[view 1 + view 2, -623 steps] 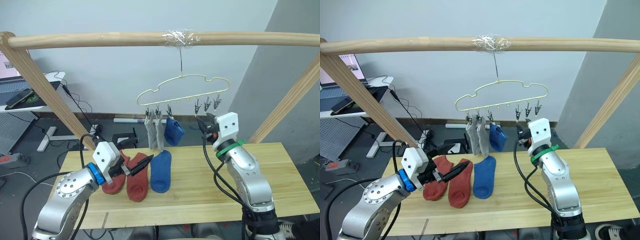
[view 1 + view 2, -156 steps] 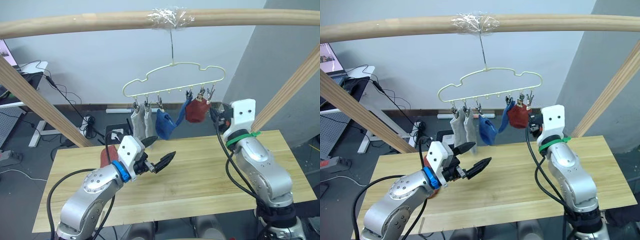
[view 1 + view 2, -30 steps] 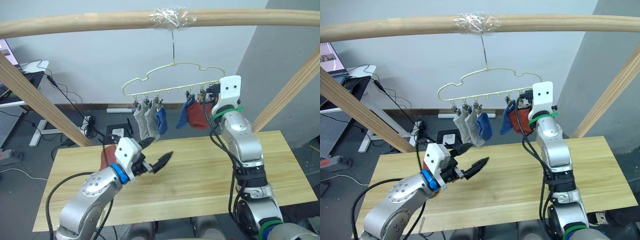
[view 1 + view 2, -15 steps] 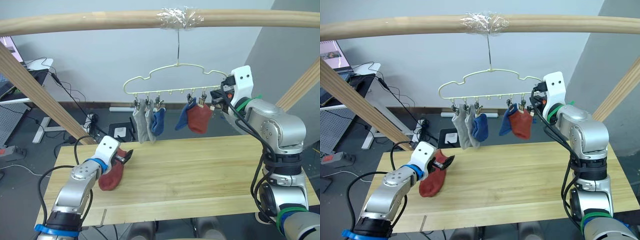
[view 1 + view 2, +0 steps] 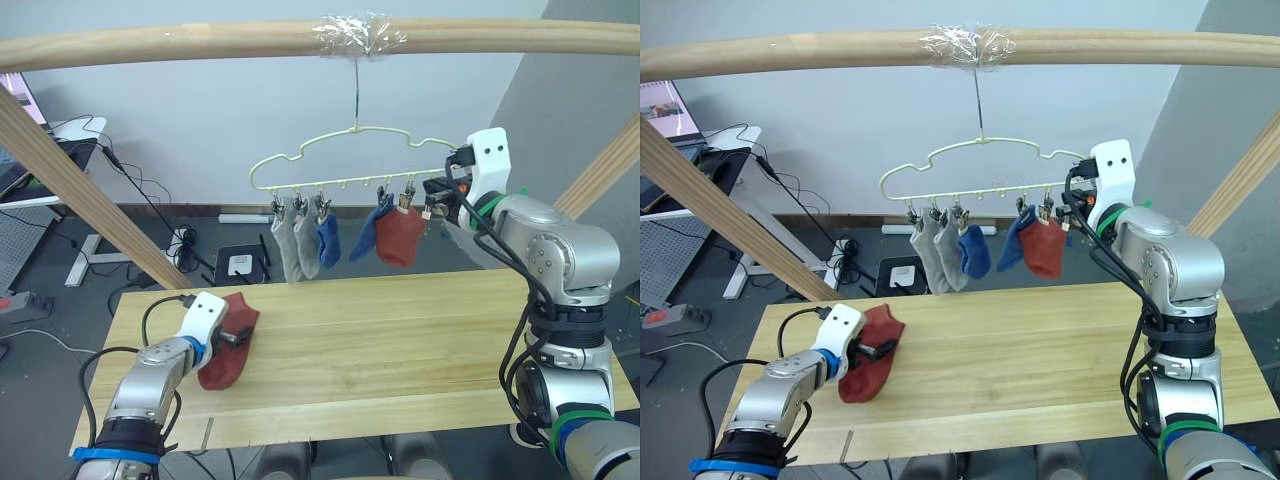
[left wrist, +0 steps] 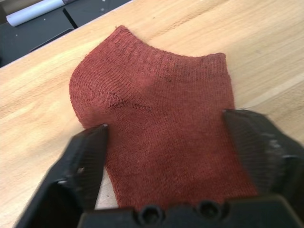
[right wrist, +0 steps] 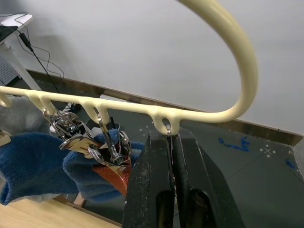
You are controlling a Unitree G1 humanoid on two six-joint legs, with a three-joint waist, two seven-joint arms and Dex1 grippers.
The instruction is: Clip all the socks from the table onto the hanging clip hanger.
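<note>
1. While five socks already hang from the clip hanger (image 5: pixel 355 160), the last rust-red sock (image 5: pixel 229 345) lies flat on the table (image 5: pixel 400 340), at about 8 o'clock from the hanger in the head views.
2. The left gripper (image 6: pixel 175 142) is spread wide, one finger on either side of that sock; the jaws straddle the fabric and have not yet closed on it.
3. The right gripper (image 7: pixel 170 156) is pressed nearly together around the wire of the endmost clip (image 7: pixel 167 130), at the hanger's 3 o'clock end, just beside the hung red sock (image 5: pixel 1044 247) and a blue sock (image 5: pixel 1016 240).
4. Risk: the left fingers sit low against the wood, so closing may pinch only a thin fold, or slide over the knit and leave the sock behind.
5. Risk: the hanger swings freely on its hook (image 5: pixel 978 95) under the pole (image 5: pixel 790 52). If the right gripper pulls sideways or lets go abruptly, the row could sway and the free clip drift off target.
6. Risk: a limp sock lifted by its middle may droop and brush the hung pair near that clip.
</note>
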